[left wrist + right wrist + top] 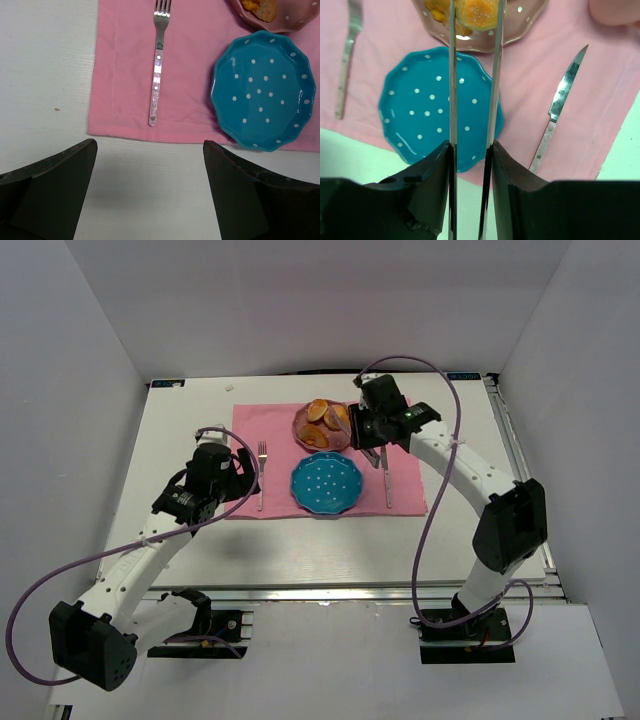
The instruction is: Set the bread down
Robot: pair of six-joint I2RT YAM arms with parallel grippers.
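My right gripper (475,22) holds long thin metal tongs shut on the bread (479,10), a round golden-orange bun, held at the back right of the pink dotted bowl (520,27). In the top view that gripper (352,428) sits at the right edge of the bowl (303,426), which holds several like buns (320,412). The blue dotted plate (326,483) lies just in front of the bowl and shows nothing on it; it also shows in the right wrist view (420,105) and the left wrist view (262,90). My left gripper (150,150) is open and holds nothing, over white table by the pink mat's near-left edge.
A pink placemat (275,440) carries a fork (261,475) left of the plate and a knife (387,480) right of it. A pale pink rounded thing (615,10) lies beyond the knife tip. White walls enclose the table on three sides.
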